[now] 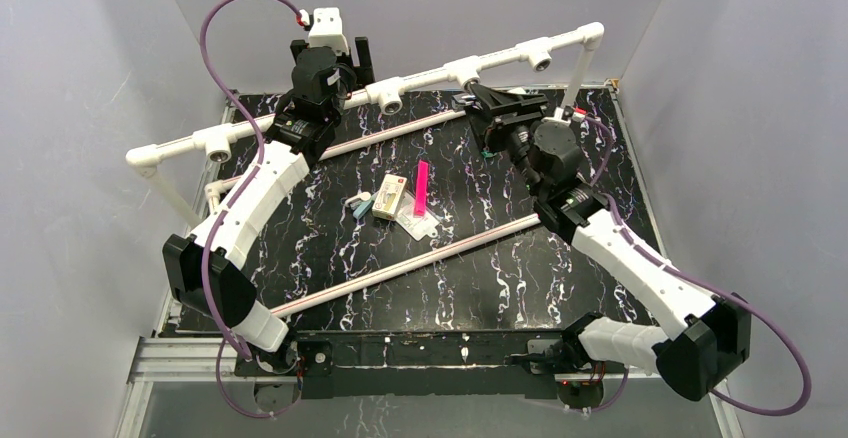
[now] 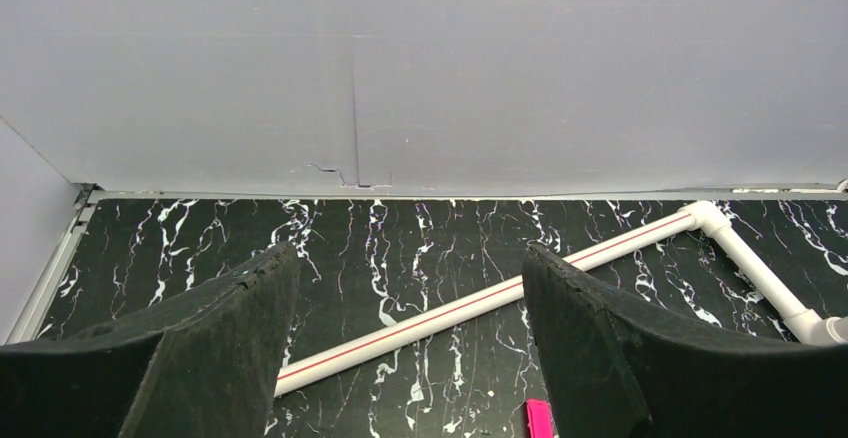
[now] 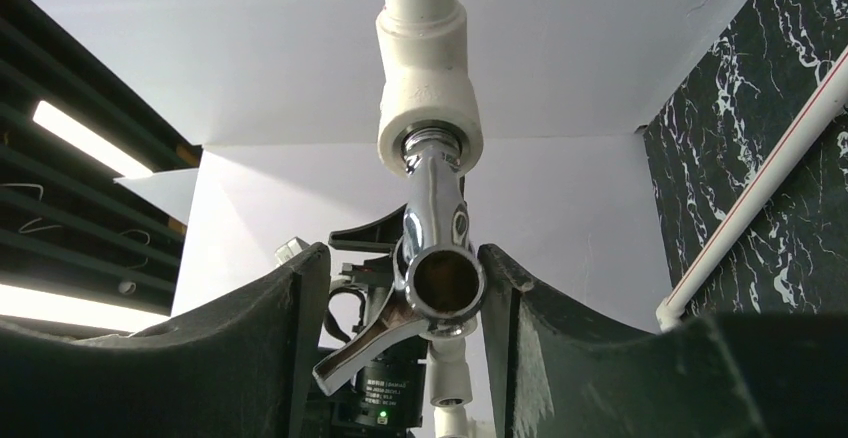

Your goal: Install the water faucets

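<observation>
The water faucet (image 3: 437, 248) is seen seated in a white tee socket (image 3: 425, 88) of the raised pipe rail (image 1: 300, 118) at the far side of the bench (image 1: 330, 248), right of centre. Its chrome spout points towards the right wrist camera and its lever hangs to the lower left. The right gripper (image 3: 405, 253) is placed around it with the fingers partly spread: a clear gap is visible at the left finger, while the right finger lies touching or just beside the spout, and which cannot be told. The left gripper (image 2: 410, 258) is held wide with nothing between its fingers. The step is judged to be the letting-go of a fitted faucet. It would be done well if the fingers were spread until both sides are free, then drawn back straight along the spout, so that the lever is not caught and the thread is not disturbed. The seating at the socket mouth should be checked before another socket is addressed.
</observation>
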